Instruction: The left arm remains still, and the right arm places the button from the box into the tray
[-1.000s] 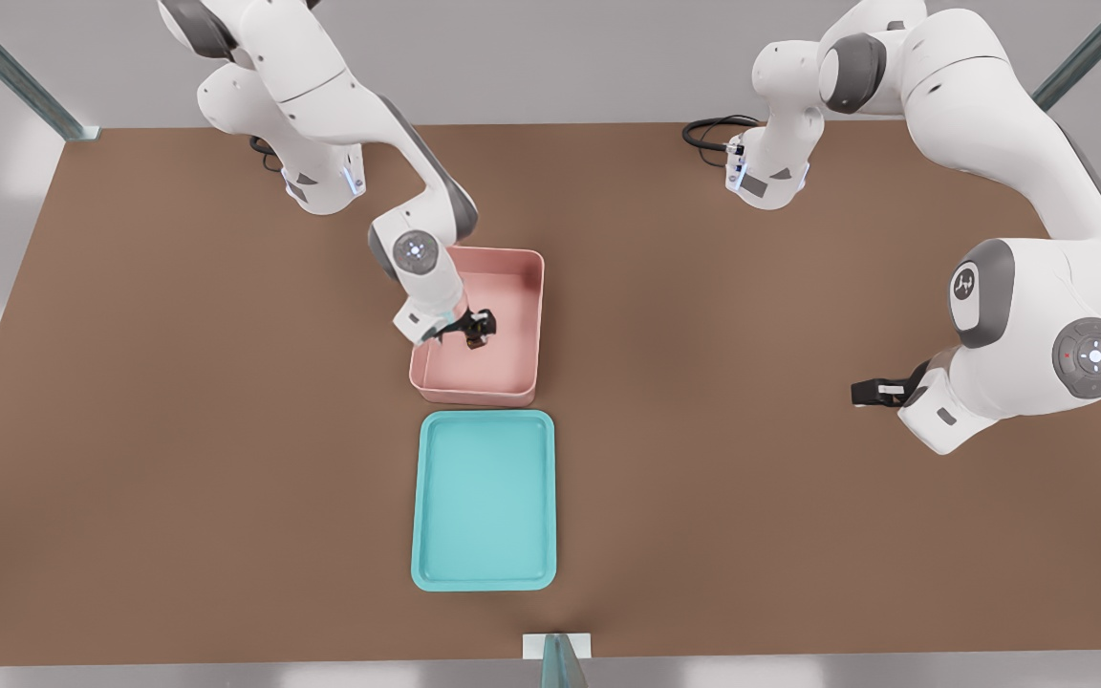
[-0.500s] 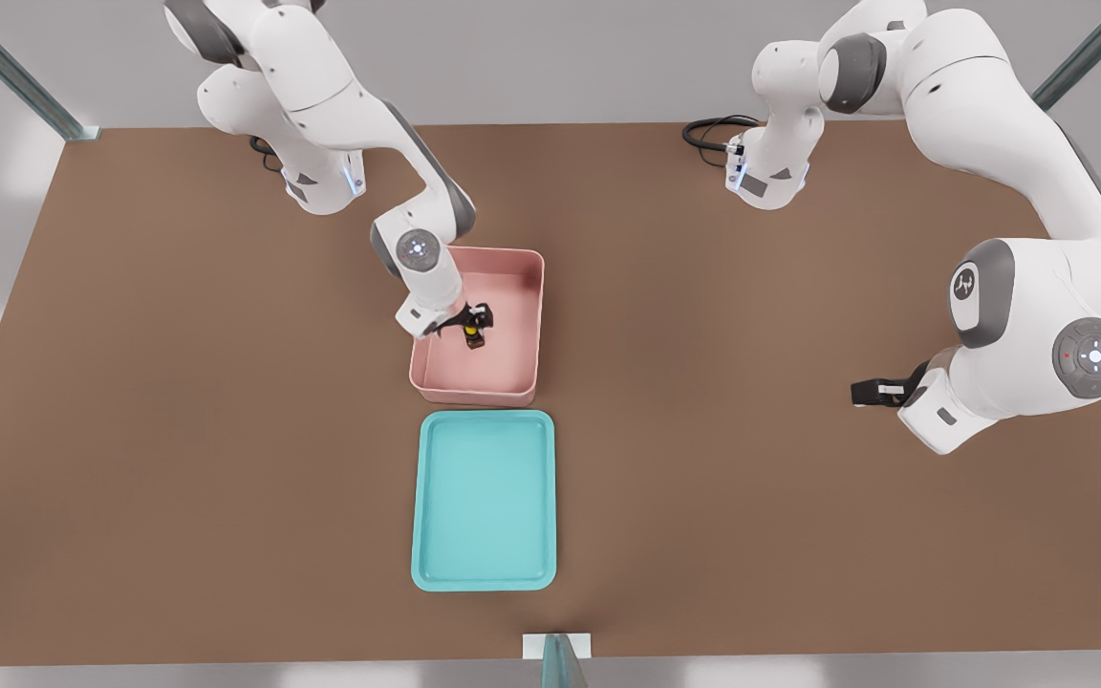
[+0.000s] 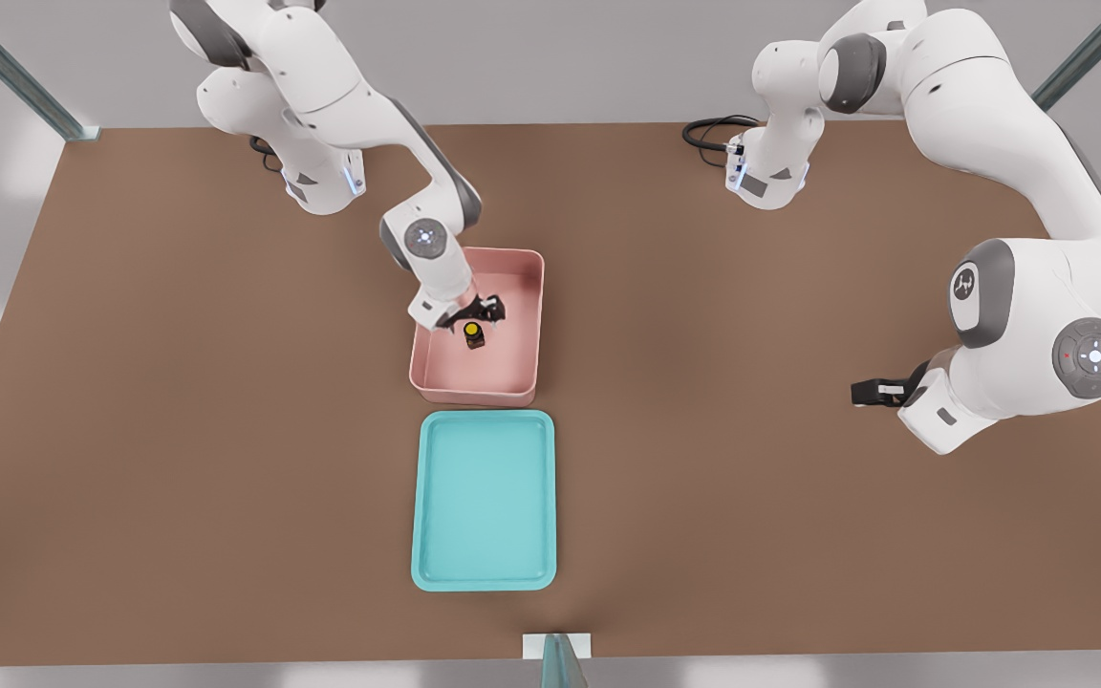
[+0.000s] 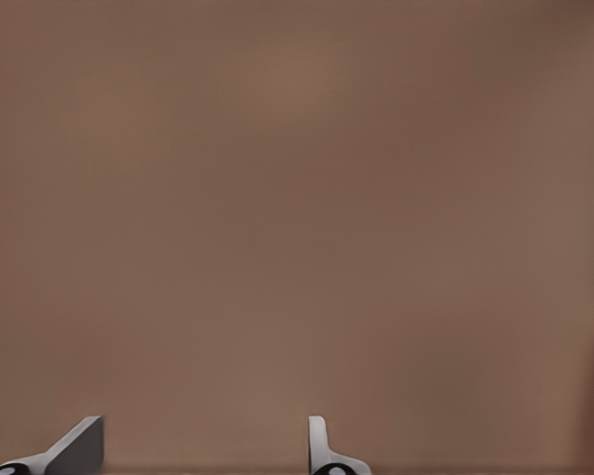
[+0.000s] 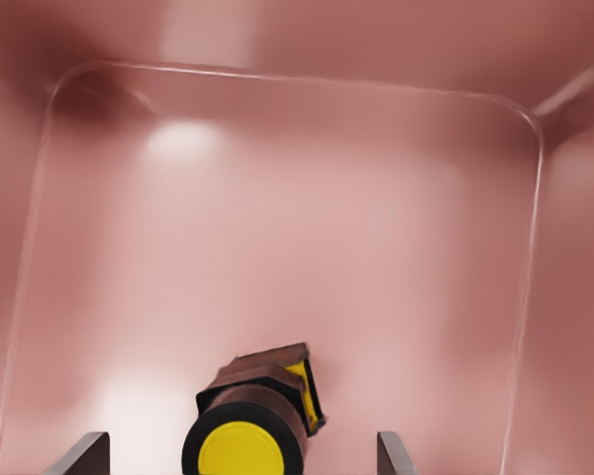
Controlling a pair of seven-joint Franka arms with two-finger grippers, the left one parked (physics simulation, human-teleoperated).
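Pink box [image 3: 524, 287] holds the button [image 3: 473, 333] just below the spread tool [image 3: 488, 311].

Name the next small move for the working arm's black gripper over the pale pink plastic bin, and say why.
Probably lower the black two-finger gripper straight down around the tiny dark button with the round yellow top. The open fingers straddle the button in the wrist view, and it sits ungrasped on the floor of the pale pink rectangular bin. The shallow teal tray holds nothing yet.
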